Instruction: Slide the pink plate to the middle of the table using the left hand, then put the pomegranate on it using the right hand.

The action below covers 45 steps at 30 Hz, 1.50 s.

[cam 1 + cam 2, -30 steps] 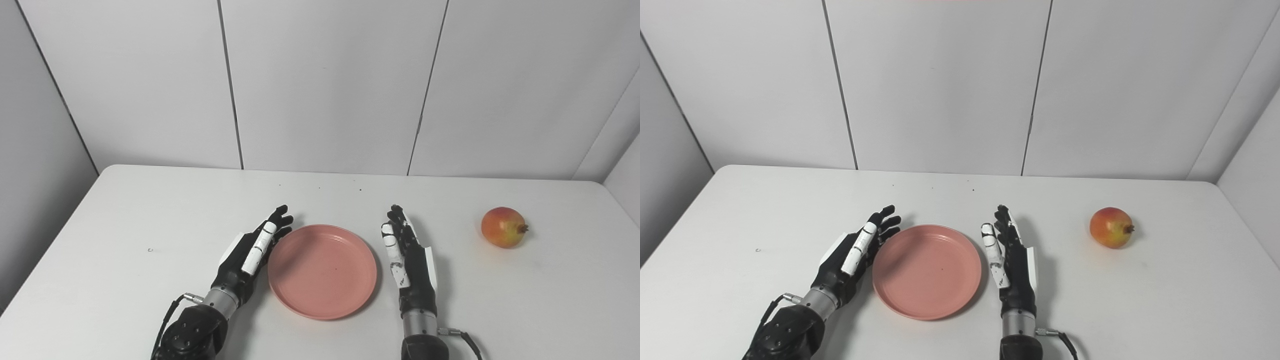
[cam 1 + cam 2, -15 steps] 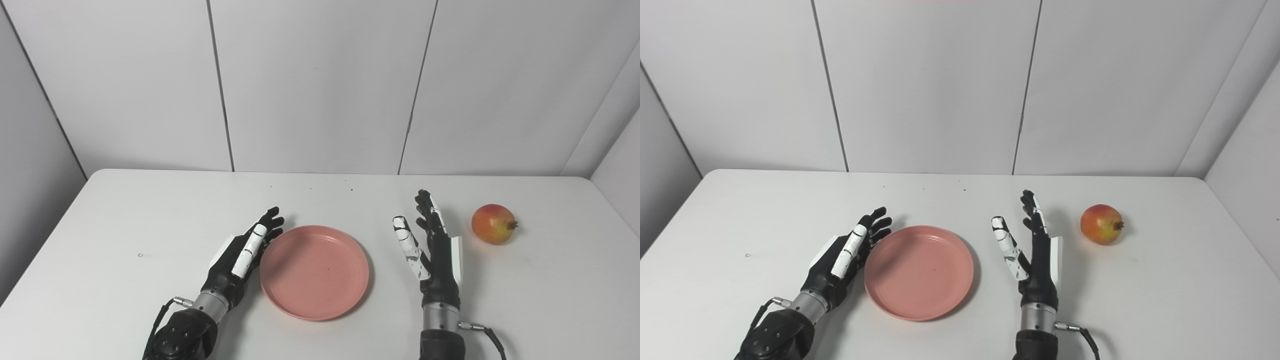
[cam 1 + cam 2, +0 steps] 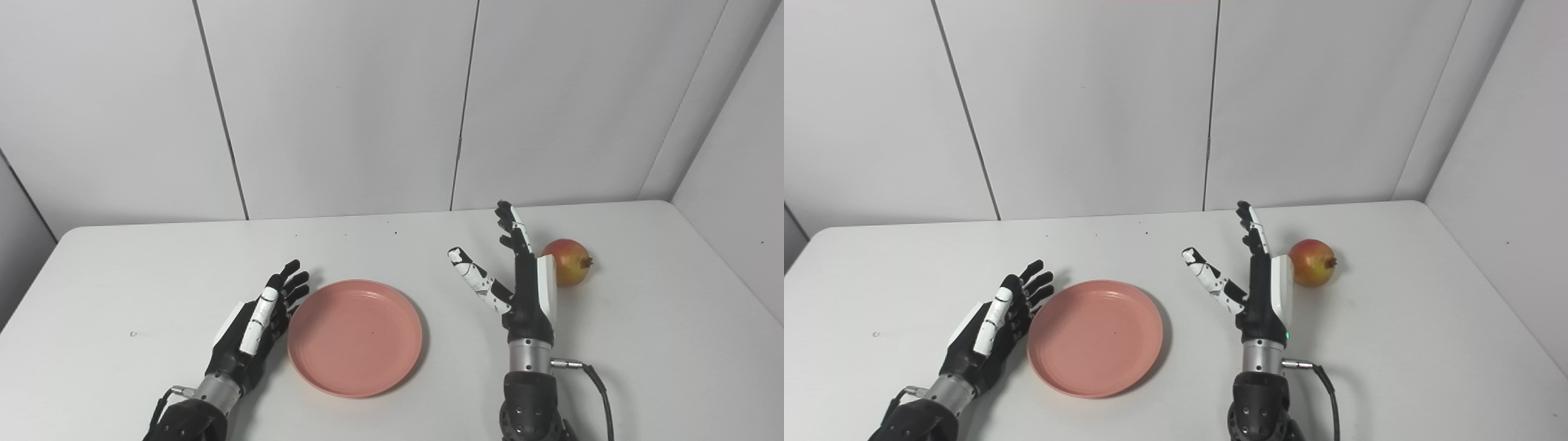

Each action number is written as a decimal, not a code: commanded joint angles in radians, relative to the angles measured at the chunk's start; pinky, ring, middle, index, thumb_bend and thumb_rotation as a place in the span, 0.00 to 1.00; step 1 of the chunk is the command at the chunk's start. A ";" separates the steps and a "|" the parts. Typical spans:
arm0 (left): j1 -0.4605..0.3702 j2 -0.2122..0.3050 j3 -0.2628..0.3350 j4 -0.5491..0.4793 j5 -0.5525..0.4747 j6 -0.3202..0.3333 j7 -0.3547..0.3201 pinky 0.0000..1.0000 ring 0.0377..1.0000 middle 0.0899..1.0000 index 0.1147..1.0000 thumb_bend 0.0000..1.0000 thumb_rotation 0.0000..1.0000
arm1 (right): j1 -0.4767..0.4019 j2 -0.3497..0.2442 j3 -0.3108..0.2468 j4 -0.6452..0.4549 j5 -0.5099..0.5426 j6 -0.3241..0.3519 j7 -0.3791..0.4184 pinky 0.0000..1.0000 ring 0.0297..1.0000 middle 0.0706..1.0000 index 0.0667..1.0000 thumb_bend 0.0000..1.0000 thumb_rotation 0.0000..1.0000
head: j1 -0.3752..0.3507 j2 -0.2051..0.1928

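Writing and labels: none legible on any item.

Left hand (image 3: 254,321): open, fingers extended and slightly spread, holding nothing. Rests low over the surface (image 3: 122,269), edge-on, just beside the left rim of the plate; whether the fingers (image 3: 1032,285) touch the rim cannot be told.

Right hand (image 3: 520,282): open, raised upright on its wrist, thumb splayed out to the left, fingers pointing up and away. Holds nothing. Stands between plate and pomegranate; its back overlaps the fruit's left side in both views, contact cannot be told.

Plate (image 3: 355,337): pink, round, shallow, empty. Lies flat on the surface, near the middle, towards the front edge.

Pomegranate (image 3: 1315,262): red-yellow, small crown pointing right. Sits on the surface to the right of the plate, well apart from it, further back.

Cable (image 3: 597,383): black, runs from the right wrist down out of view.

Surface: white, plain, with a few small dark specks near the back.
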 commanded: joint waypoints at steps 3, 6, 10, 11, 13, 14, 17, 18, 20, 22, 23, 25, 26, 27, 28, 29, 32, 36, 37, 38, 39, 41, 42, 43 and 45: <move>-0.018 0.010 -0.002 0.013 0.001 -0.027 -0.014 0.94 0.96 0.95 0.96 0.58 1.00 | -0.042 -0.034 -0.019 -0.032 -0.014 0.018 -0.009 0.80 0.85 0.87 0.88 0.67 0.62 | -0.004 -0.004; -0.016 0.009 -0.003 0.014 0.006 -0.037 -0.013 0.94 0.96 0.96 0.96 0.58 1.00 | -0.044 -0.052 -0.032 -0.039 -0.014 0.026 -0.006 0.80 0.85 0.86 0.88 0.68 0.62 | -0.004 -0.008; -0.012 0.007 -0.009 -0.001 0.015 -0.025 -0.006 0.94 0.96 0.96 0.96 0.58 1.00 | -0.044 -0.085 -0.046 -0.061 -0.044 0.058 -0.010 0.78 0.84 0.86 0.87 0.68 0.61 | 0.027 -0.008; -0.012 0.007 -0.010 0.001 0.015 -0.030 -0.008 0.94 0.96 0.96 0.96 0.58 1.00 | -0.045 -0.093 -0.049 -0.061 -0.046 0.057 -0.014 0.77 0.84 0.86 0.87 0.68 0.61 | 0.029 -0.007; -0.012 0.005 -0.013 0.005 0.019 -0.040 -0.008 0.94 0.96 0.95 0.96 0.58 1.00 | -0.046 -0.107 -0.061 -0.065 -0.037 0.057 -0.014 0.77 0.84 0.86 0.87 0.67 0.59 | 0.036 -0.007; -0.010 0.005 -0.015 0.002 0.022 -0.040 -0.007 0.94 0.95 0.95 0.95 0.58 1.00 | -0.045 -0.113 -0.067 -0.068 -0.031 0.058 -0.013 0.79 0.85 0.86 0.86 0.67 0.58 | 0.036 -0.007; -0.006 0.002 -0.017 -0.015 0.029 -0.029 0.004 0.93 0.95 0.95 0.95 0.58 1.00 | -0.047 -0.129 -0.083 -0.076 -0.036 0.081 -0.011 0.82 0.87 0.86 0.87 0.68 0.57 | 0.035 -0.007; -0.004 0.001 -0.018 -0.021 0.031 -0.023 0.008 0.93 0.95 0.95 0.95 0.57 1.00 | -0.048 -0.138 -0.089 -0.079 -0.041 0.093 -0.008 0.82 0.87 0.86 0.87 0.68 0.57 | 0.030 -0.006; -0.003 0.001 -0.020 -0.026 0.032 -0.019 0.010 0.93 0.95 0.95 0.94 0.57 1.00 | -0.048 -0.152 -0.094 -0.086 -0.052 0.117 0.000 0.83 0.88 0.87 0.87 0.69 0.58 | 0.028 -0.006; -0.003 0.002 -0.020 -0.023 0.032 -0.020 0.009 0.93 0.95 0.95 0.95 0.58 1.00 | -0.051 -0.167 -0.098 -0.087 -0.056 0.137 0.006 0.82 0.88 0.87 0.87 0.70 0.58 | 0.024 -0.006; -0.004 0.002 -0.021 -0.022 0.033 -0.020 0.008 0.93 0.95 0.95 0.95 0.58 1.00 | -0.054 -0.173 -0.099 -0.084 -0.055 0.142 0.008 0.83 0.88 0.88 0.87 0.70 0.57 | 0.022 -0.006; -0.005 0.002 -0.022 -0.020 0.035 -0.023 0.006 0.93 0.95 0.95 0.95 0.58 1.00 | -0.059 -0.181 -0.101 -0.077 -0.051 0.147 0.009 0.83 0.89 0.88 0.88 0.70 0.57 | 0.022 -0.006; -0.006 0.004 -0.024 -0.020 0.036 -0.023 0.004 0.93 0.95 0.95 0.95 0.58 1.00 | -0.062 -0.186 -0.103 -0.074 -0.051 0.157 0.012 0.83 0.89 0.89 0.88 0.70 0.56 | 0.022 -0.006; -0.006 0.004 -0.024 -0.019 0.037 -0.026 0.004 0.93 0.95 0.95 0.95 0.58 1.00 | -0.066 -0.192 -0.106 -0.068 -0.051 0.167 0.012 0.83 0.89 0.89 0.88 0.71 0.55 | 0.020 -0.007; -0.006 0.004 -0.023 -0.018 0.039 -0.028 0.004 0.93 0.95 0.95 0.95 0.58 1.00 | -0.069 -0.196 -0.107 -0.065 -0.052 0.175 0.013 0.82 0.89 0.89 0.88 0.72 0.55 | 0.020 -0.007; -0.006 0.005 -0.023 -0.016 0.038 -0.030 0.003 0.93 0.95 0.95 0.95 0.58 1.00 | -0.072 -0.202 -0.108 -0.059 -0.056 0.183 0.010 0.82 0.89 0.89 0.88 0.72 0.54 | 0.017 -0.006; -0.005 0.007 -0.021 -0.010 0.035 -0.038 -0.001 0.93 0.95 0.95 0.95 0.58 1.00 | -0.077 -0.211 -0.108 -0.048 -0.065 0.203 0.007 0.80 0.87 0.89 0.88 0.74 0.55 | 0.012 -0.005; -0.003 0.009 -0.020 -0.010 0.033 -0.039 -0.003 0.93 0.95 0.95 0.96 0.58 1.00 | -0.083 -0.225 -0.111 -0.035 -0.071 0.243 0.010 0.79 0.87 0.90 0.89 0.76 0.55 | 0.006 -0.005; -0.004 0.010 -0.020 -0.009 0.035 -0.041 -0.004 0.93 0.95 0.95 0.96 0.58 1.00 | -0.085 -0.227 -0.111 -0.031 -0.071 0.248 0.009 0.78 0.87 0.90 0.89 0.76 0.55 | 0.004 -0.006; -0.004 0.012 -0.021 -0.007 0.036 -0.043 -0.005 0.93 0.95 0.95 0.96 0.58 1.00 | -0.085 -0.229 -0.111 -0.029 -0.070 0.251 0.008 0.78 0.87 0.90 0.90 0.76 0.55 | 0.004 -0.006; -0.005 0.012 -0.020 -0.005 0.033 -0.041 -0.006 0.93 0.95 0.95 0.96 0.58 1.00 | -0.089 -0.232 -0.111 -0.019 -0.071 0.256 0.006 0.78 0.88 0.90 0.90 0.76 0.54 | 0.002 -0.009; -0.007 0.013 -0.021 -0.005 0.031 -0.034 -0.010 0.93 0.95 0.96 0.96 0.59 1.00 | -0.096 -0.238 -0.111 0.004 -0.072 0.267 0.002 0.78 0.87 0.90 0.90 0.77 0.54 | 0.002 -0.010; -0.007 0.015 -0.023 -0.003 0.031 -0.038 -0.012 0.94 0.96 0.96 0.96 0.59 1.00 | -0.099 -0.241 -0.110 0.016 -0.069 0.269 0.001 0.78 0.88 0.90 0.90 0.78 0.54 | 0.002 -0.012; -0.007 0.015 -0.023 -0.002 0.030 -0.039 -0.013 0.94 0.96 0.96 0.96 0.59 1.00 | -0.103 -0.244 -0.109 0.028 -0.067 0.270 0.001 0.79 0.88 0.90 0.90 0.78 0.53 | 0.003 -0.013; -0.008 0.015 -0.023 0.002 0.030 -0.043 -0.014 0.94 0.96 0.96 0.97 0.58 1.00 | -0.108 -0.249 -0.105 0.052 -0.063 0.271 0.002 0.79 0.89 0.91 0.90 0.78 0.53 | 0.003 -0.015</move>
